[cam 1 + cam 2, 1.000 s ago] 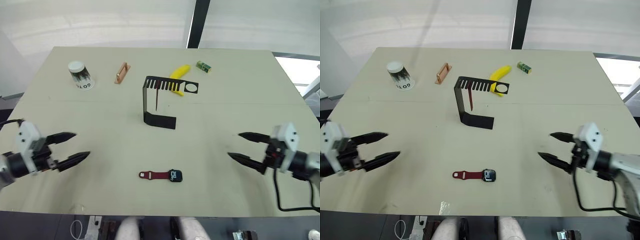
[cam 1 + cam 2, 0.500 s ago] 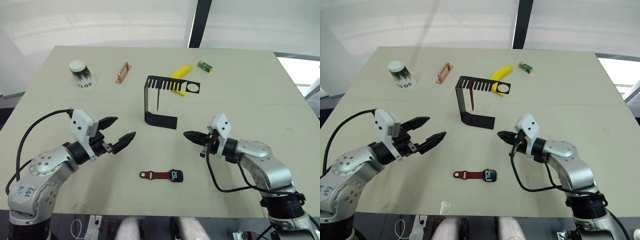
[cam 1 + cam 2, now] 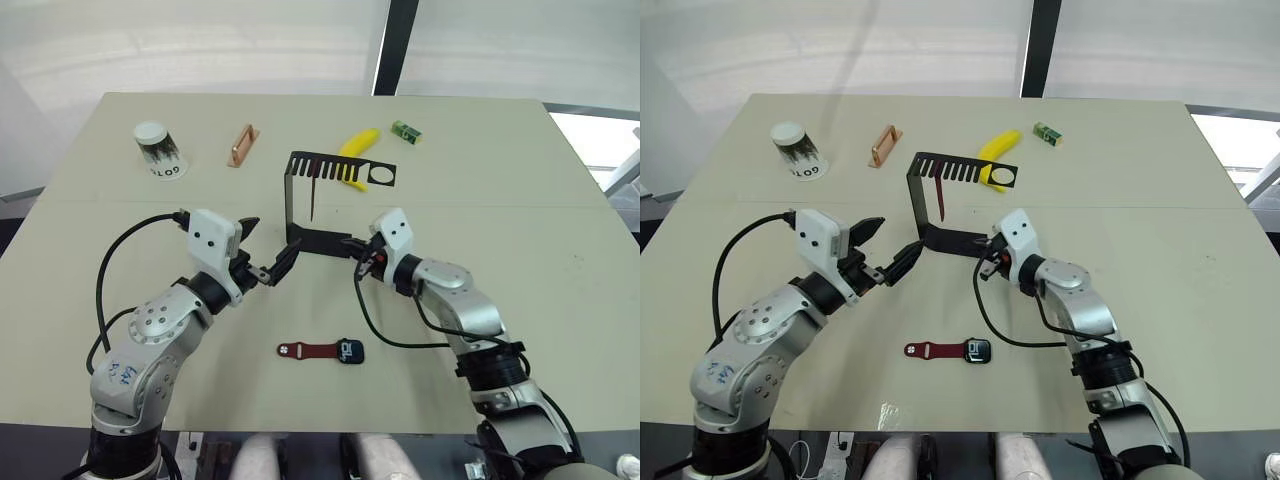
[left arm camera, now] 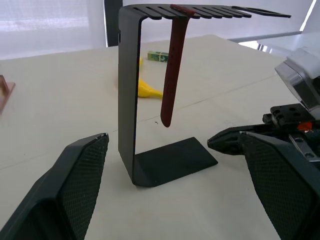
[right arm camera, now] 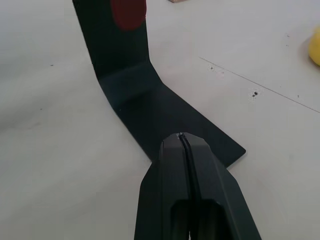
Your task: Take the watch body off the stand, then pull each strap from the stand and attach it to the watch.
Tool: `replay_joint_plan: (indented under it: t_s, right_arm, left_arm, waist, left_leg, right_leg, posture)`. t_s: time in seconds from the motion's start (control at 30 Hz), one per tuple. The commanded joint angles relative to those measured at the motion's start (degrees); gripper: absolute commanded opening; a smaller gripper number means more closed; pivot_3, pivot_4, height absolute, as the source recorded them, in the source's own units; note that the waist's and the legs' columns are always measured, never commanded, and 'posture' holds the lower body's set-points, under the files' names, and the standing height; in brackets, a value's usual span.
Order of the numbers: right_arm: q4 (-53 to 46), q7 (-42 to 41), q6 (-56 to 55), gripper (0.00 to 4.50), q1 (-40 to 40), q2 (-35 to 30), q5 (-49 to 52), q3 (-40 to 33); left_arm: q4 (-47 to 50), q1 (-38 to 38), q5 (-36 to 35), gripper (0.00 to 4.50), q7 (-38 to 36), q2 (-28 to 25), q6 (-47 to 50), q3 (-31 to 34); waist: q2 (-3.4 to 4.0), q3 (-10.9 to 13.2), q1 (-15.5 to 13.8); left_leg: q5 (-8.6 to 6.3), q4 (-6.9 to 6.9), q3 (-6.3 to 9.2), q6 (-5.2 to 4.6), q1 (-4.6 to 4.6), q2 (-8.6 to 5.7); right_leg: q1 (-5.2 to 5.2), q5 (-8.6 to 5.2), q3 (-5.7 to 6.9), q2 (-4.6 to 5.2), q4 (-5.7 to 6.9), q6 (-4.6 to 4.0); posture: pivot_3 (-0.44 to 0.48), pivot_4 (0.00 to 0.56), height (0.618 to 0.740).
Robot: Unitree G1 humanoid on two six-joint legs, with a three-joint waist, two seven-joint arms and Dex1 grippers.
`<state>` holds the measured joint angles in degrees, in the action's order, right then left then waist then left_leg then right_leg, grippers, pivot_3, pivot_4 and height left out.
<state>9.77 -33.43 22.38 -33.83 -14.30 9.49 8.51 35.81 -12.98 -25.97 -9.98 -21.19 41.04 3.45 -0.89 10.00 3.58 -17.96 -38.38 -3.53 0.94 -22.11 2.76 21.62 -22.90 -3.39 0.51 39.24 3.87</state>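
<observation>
A second ago both arms were still out in the open table, well short of the stand (image 3: 318, 205); now both have closed in on it. The left gripper (image 3: 265, 254) has moved from about 8 o'clock of the stand's base up to just beside the foot of the upright, at its 9 o'clock. The right gripper (image 3: 354, 246) has advanced from the 4 o'clock side to the free end of the flat base, at its 3 o'clock. The watch and the stand lie where they were.

The left gripper's fingers (image 4: 75, 185) are spread wide, with the upright of the stand seen between them in the left wrist view; they hold nothing and touch nothing. The right gripper's fingers (image 5: 200, 190) are pressed fully together, holding nothing, their joined tip over the edge of the base plate; whether it touches the metal I cannot tell.

One dark red strap (image 4: 172, 65) hangs from the comb-slotted top arm of the stand, its lower end free above the base. The watch body (image 3: 351, 351) lies flat on the table (image 3: 520, 180) at 6 o'clock of the stand, well apart from it, with the second strap (image 3: 309, 350) joined to its 9 o'clock side.
</observation>
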Motion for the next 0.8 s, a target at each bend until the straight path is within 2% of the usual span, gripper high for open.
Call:
replay_joint_plan:
  t_s: [0.03, 0.2, 0.43, 0.8]
  right_arm:
    - [4.2, 1.4, -3.6, 0.05, -3.1, 1.9, -1.7, 0.3]
    - [11.6, 1.9, -5.9, 0.05, -6.5, 3.5, -3.5, -0.3]
    - [18.7, 3.0, -1.5, 0.05, -8.8, 4.0, -6.1, 0.4]
    - [18.3, 2.8, 0.6, 0.05, -8.4, 4.0, -6.4, 0.5]
  left_arm:
    - [2.4, -1.1, 2.4, 4.5, 1.5, 0.4, -0.3, -1.3]
    - [1.3, -2.7, 4.5, 4.5, 2.1, 1.2, -0.5, -3.3]
    - [0.9, -2.5, 7.4, 4.5, 1.7, 1.8, -1.4, -5.2]
    - [-8.4, -9.0, 17.0, 4.5, 6.0, 8.3, -5.0, -10.5]
  waist:
    - [0.0, 0.0, 0.1]
    - [0.0, 0.0, 0.1]
    - [0.0, 0.0, 0.4]
    - [-0.06, -0.1, 0.8]
  left_leg:
    - [0.0, -0.01, 0.0, 0.0, 0.0, 0.0]
    - [0.0, -0.05, -0.01, 0.0, 0.0, -0.01]
    - [0.01, -0.07, 0.0, 0.01, 0.03, 0.0]
    - [0.0, -0.15, 0.01, 0.01, 0.05, -0.01]
  right_leg:
    - [0.0, 0.0, 0.0, 0.0, 0.0, 0.0]
    - [0.0, 0.0, 0.0, 0.01, 0.03, 0.0]
    - [0.0, 0.0, 0.01, 0.01, 0.13, 0.0]
    - [-0.06, 0.0, 0.01, 0.02, 0.19, 0.0]
  posture:
    - [0.0, 0.15, 0.74]
    - [0.0, 0.15, 0.74]
    - [0.0, 0.15, 0.74]
    - [0.0, 0.15, 0.74]
